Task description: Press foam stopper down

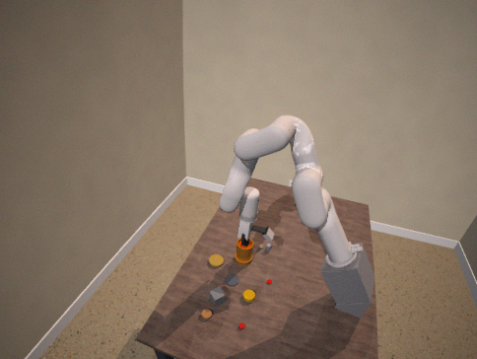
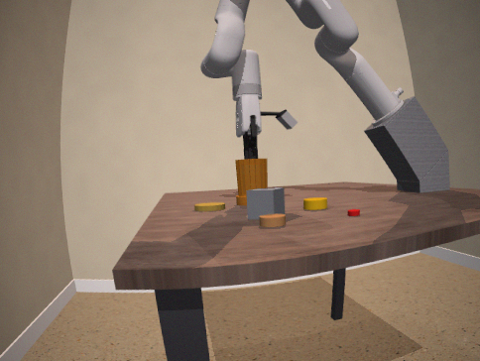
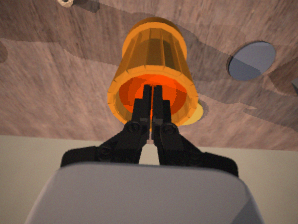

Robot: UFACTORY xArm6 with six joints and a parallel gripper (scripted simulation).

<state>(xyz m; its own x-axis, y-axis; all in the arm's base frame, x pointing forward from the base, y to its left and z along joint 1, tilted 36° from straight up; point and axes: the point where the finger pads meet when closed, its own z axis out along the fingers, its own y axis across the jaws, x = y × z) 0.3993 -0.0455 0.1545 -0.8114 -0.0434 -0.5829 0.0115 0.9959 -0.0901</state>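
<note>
Closed claw (image 3: pixel 151 96) vertical inside jar (image 3: pixel 152 55)

Loose pieces on the table (image 2: pixel 164 258)

A grey cube (image 2: pixel 266 202) in the frame centre, a tan disc (image 2: pixel 272 220) just below it, yellow discs (image 2: pixel 315 203) either side, a red button (image 2: pixel 353 212) at right.

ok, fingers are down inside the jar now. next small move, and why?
Probably ease straight up and let go. The shut gripper has its tips inside the orange jar, and the foam stopper sits well below the rim. Pushing further risks it staying low; lifting lets it spring back.
</note>
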